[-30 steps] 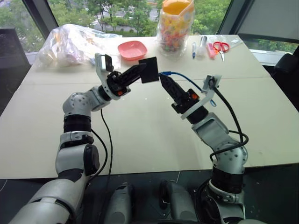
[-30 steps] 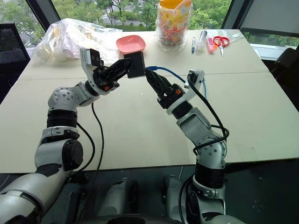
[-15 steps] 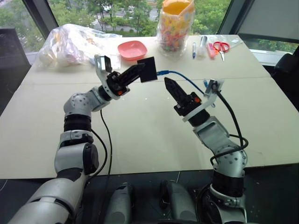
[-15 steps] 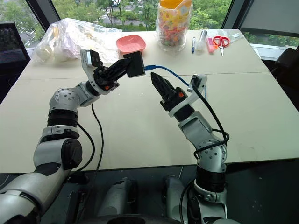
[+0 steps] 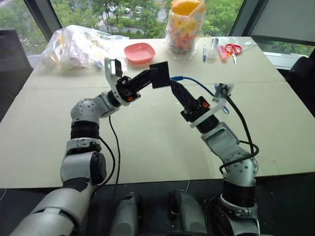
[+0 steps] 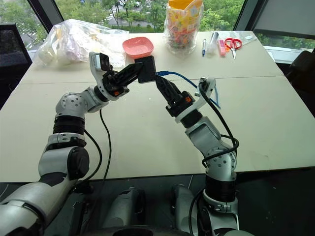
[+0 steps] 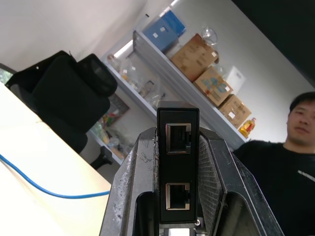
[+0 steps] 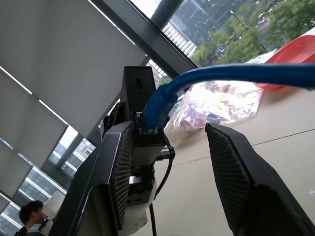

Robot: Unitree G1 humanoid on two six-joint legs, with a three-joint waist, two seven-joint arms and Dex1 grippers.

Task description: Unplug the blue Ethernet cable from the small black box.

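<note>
My left gripper [image 5: 150,75] is shut on the small black box [image 5: 159,75] and holds it up over the table. In the left wrist view the box [image 7: 177,162] sits clamped between both fingers [image 7: 133,182], with two empty ports facing out. The blue Ethernet cable [image 5: 194,82] runs from the box's right edge away to the right. My right gripper [image 5: 174,87] points up at that edge. In the right wrist view its jaws stand open around the cable's blue plug [image 8: 157,105], which sits against the box [image 8: 133,86] and next to one finger [image 8: 118,167].
On the far side of the table [image 5: 147,142] are a pink bowl [image 5: 139,51], a jar of colourful snacks [image 5: 185,27], a crumpled plastic bag [image 5: 74,46], pens [image 5: 204,51] and red scissors [image 5: 233,49]. A person [image 7: 290,162] shows in each wrist view.
My right gripper drew a little away from the box half a second ago and is back close at the cable's plug now. The left gripper has held the box nearly still.
</note>
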